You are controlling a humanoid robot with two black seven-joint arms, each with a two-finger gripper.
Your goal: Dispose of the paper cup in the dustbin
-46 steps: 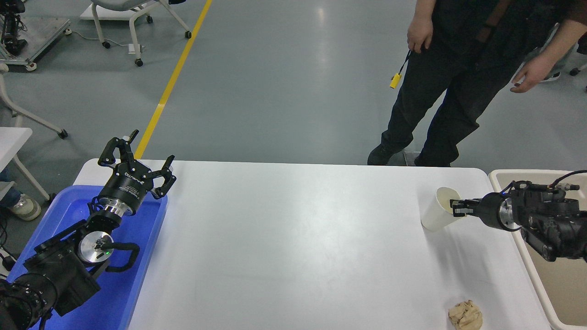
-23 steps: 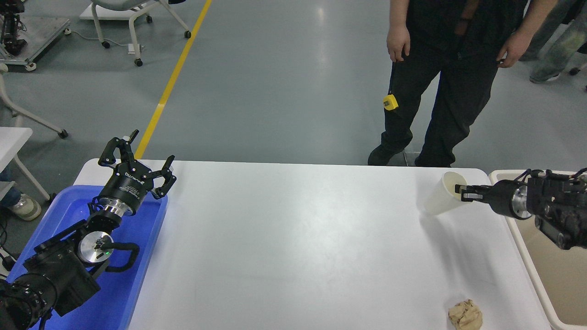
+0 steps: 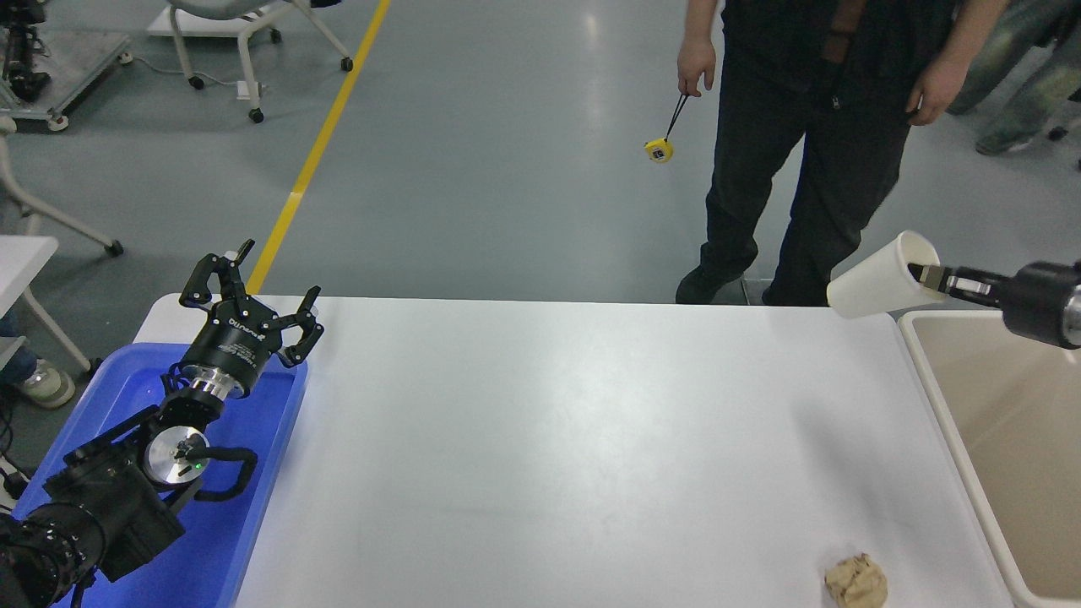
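Note:
The cream-white paper cup (image 3: 878,279) hangs tilted in the air at the table's far right corner, its mouth toward my right arm. My right gripper (image 3: 926,276) is shut on the cup's rim, coming in from the right edge. The beige dustbin (image 3: 933,371) stands just right of the table, below and to the right of the cup. My left gripper (image 3: 253,287) is open and parked over the blue tray at the lower left.
A crumpled tan paper ball (image 3: 855,581) lies near the table's front right. A bright blue tray (image 3: 279,405) sits at the left edge. A person (image 3: 811,127) stands at the far side, swinging a yellow tape measure (image 3: 659,149).
My right gripper has lifted the cup off the table, up and to the right toward the dustbin. The person shifted left, swinging the tape measure. My left arm has not moved.

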